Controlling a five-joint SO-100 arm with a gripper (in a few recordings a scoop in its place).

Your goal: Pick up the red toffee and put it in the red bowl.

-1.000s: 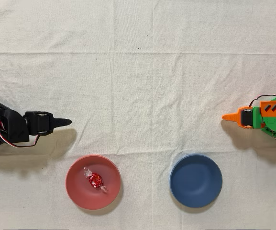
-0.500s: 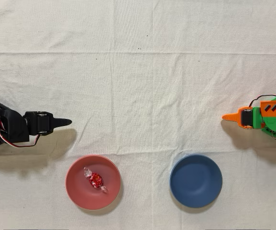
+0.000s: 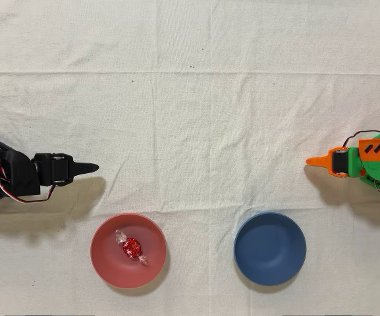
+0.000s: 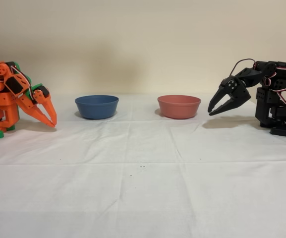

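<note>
In the overhead view, the black arm (image 3: 18, 176) sits folded at the far left edge of the worktop (image 3: 196, 112), which is covered by a creased white cloth. Its tool (image 3: 87, 168) points right and holds nothing. From above the jaws look like a single dark tip, but the fixed view shows the tool (image 4: 215, 109) angled down above the cloth with its 2 fingers parted a little, a narrow gap between them.

Just below and to the right of that tool in the overhead view lies the red bowl (image 3: 107, 263), apart from the tool. The red toffee (image 3: 132, 247) rests inside it, near the middle of the bowl floor, its clear twisted ends pointing up-left and down-right. In the fixed view the red bowl (image 4: 179, 106) stands just left of the black tool, and its wall hides the toffee.

Further right in the overhead view, well apart from the red bowl, is a dark blue bowl (image 3: 269, 248) of the same size, with nothing in it. At the far right edge the idle orange arm (image 3: 364, 161) points left.
</note>
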